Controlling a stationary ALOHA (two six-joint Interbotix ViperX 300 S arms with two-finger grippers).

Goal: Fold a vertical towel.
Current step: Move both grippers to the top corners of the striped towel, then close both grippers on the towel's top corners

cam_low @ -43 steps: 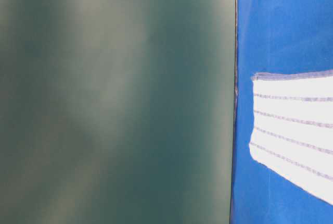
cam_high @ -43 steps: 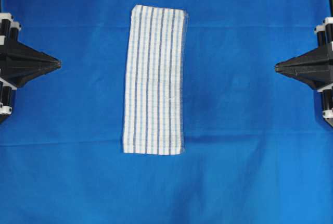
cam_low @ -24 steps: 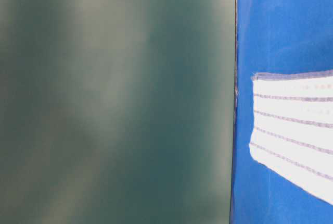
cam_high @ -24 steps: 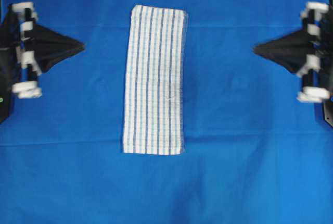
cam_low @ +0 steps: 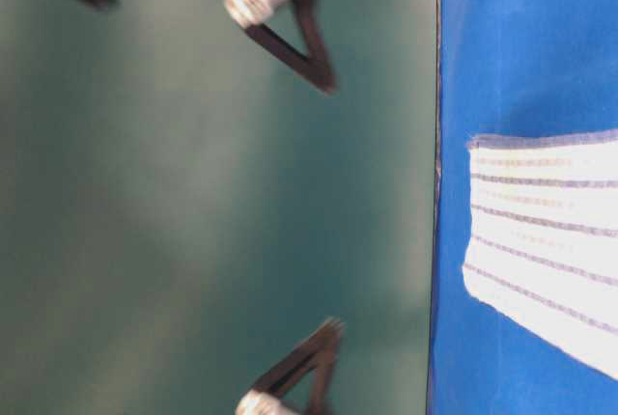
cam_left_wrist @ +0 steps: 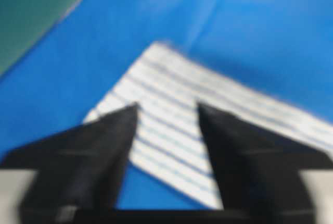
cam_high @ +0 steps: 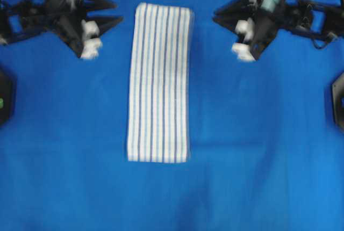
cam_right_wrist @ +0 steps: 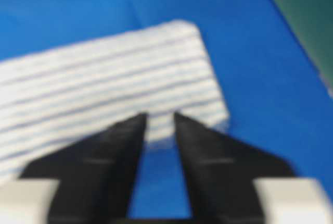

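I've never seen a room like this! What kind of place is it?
Probably a robot practice table in a lab, not a home. A plain blue cloth covers the surface, one small white towel with blue lengthwise stripes lies flat on it, and a black left claw and black right claw point at it.

Both arms are black with white fittings and tapered black fingers point(cam_left_wrist: 93, 151).

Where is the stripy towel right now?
In the overhead view the towel lies flat in the middle of the blue cloth, long side running top to bottom, with the left gripper and right gripper beside its top corners.
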